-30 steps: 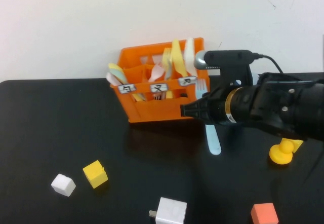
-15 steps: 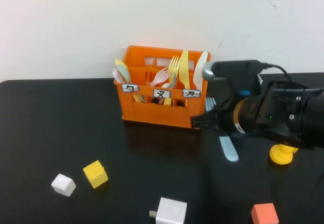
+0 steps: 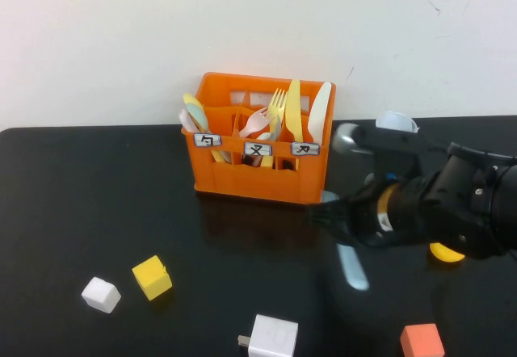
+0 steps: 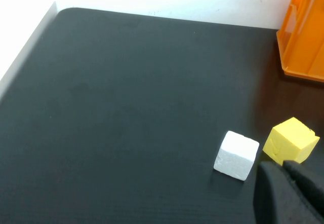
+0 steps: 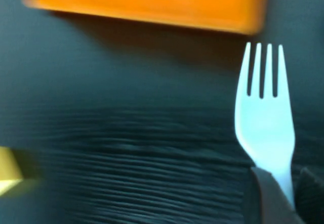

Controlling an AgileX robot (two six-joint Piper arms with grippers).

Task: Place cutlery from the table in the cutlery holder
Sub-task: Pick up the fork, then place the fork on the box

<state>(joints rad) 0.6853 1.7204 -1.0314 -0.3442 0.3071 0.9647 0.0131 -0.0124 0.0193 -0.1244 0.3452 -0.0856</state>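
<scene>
Right gripper (image 5: 286, 196) gripping fork (image 5: 264, 127), left gripper (image 4: 291, 193) unclear.

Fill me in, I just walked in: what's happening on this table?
The right claw grips a light blue fork by its handle, in front of the orange holder, near its right end. The fork isn't in a compartment yet. The holder already has other cutlery standing in it. The left claw sits near a yellow cube, holding nothing that shows.

orange crate (image 3: 258, 175), light-blue fork (image 5: 265, 127) (glossy black table (image 3: 97, 203))
</scene>
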